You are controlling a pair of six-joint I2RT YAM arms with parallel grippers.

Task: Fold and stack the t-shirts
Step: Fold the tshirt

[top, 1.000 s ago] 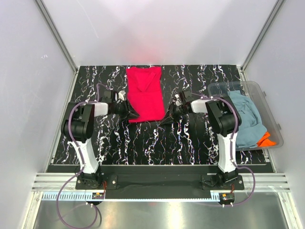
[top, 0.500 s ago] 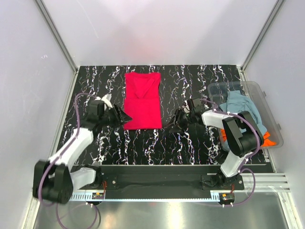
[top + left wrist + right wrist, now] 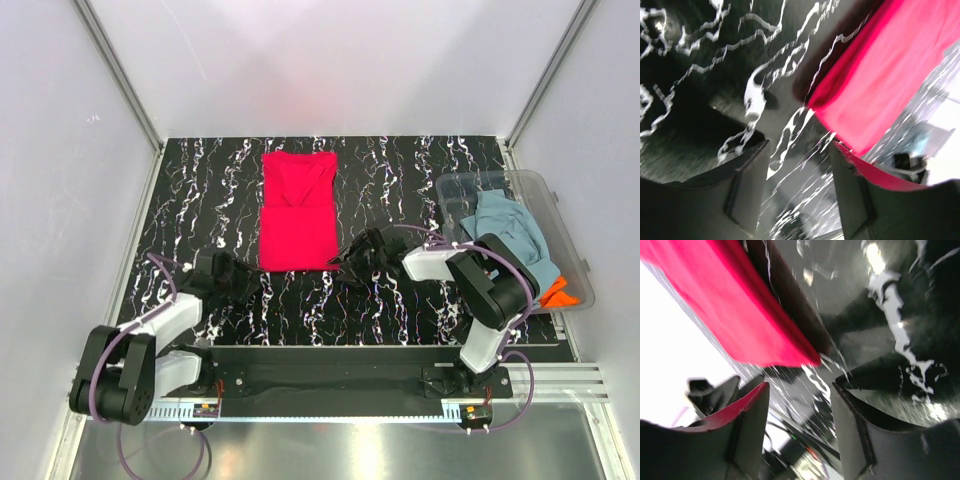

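The red t-shirt is laid flat on the desk, folded into a narrow rectangle with its collar towards the far wall. The left claw is held low just beside the shirt's near-left corner, and the right claw just beside its near-right corner. In the left wrist view the left claw is seen spread, with nothing between its fingers, and the corner of the red t-shirt lies ahead of it, apart from the fingertips. In the right wrist view the right claw is likewise spread and empty, with the red t-shirt ahead of it and not touched. A grey-blue t-shirt and an orange t-shirt are heaped unfolded in a clear plastic tub at the desk's right edge. The desk is black with white marble veining. It is enclosed by plain white walls framed by aluminium posts.
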